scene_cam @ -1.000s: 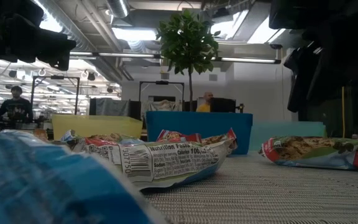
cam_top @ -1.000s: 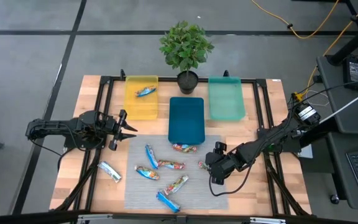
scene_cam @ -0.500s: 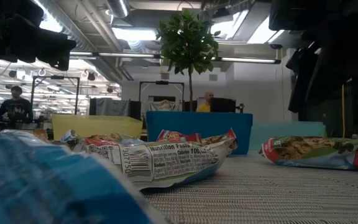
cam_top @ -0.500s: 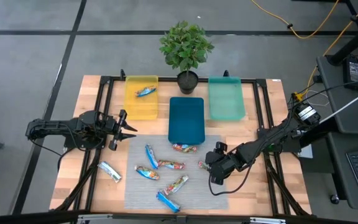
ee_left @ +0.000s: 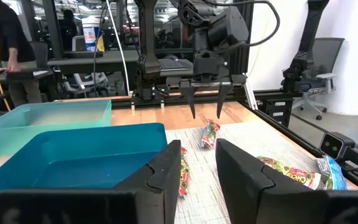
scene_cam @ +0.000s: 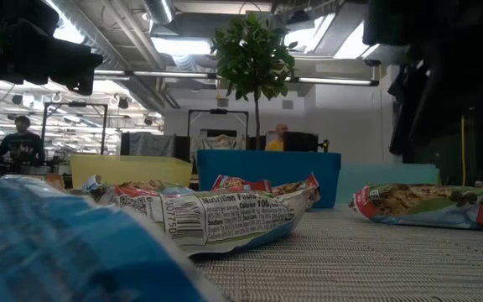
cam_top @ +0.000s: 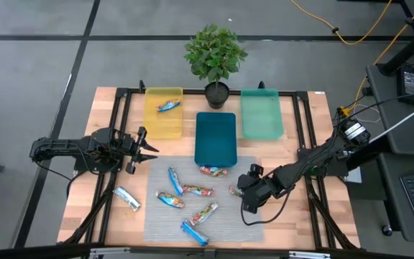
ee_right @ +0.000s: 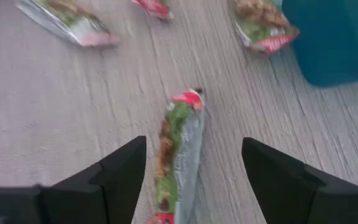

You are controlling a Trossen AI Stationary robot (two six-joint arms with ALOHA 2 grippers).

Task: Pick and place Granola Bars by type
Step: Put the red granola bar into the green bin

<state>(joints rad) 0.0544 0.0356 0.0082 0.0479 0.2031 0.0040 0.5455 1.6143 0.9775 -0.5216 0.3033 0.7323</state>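
Observation:
Several granola bars lie on the grey mat (cam_top: 157, 223). One of them is a red-and-green bar (ee_right: 178, 149), also seen at the mat's right side (cam_top: 233, 191). My right gripper (ee_right: 193, 142) hangs open above that bar, slanting down, one finger on either side, touching nothing. From the left wrist view, the right gripper (ee_left: 207, 109) stands above the bar (ee_left: 209, 133). A blue-silver bar (cam_top: 167, 106) lies in the yellow tray (cam_top: 153, 122). Another bar (cam_top: 127, 198) lies on the wood left of the mat. My left gripper (cam_top: 149, 150) waits level at the table's left, open and holding nothing.
The blue tray (cam_top: 215, 144) sits at the mat's far edge, with the teal tray (cam_top: 260, 119) to its right. A potted plant (cam_top: 215, 57) stands at the far middle. Black frame rails run along the table's sides. People and desks show in the room beyond.

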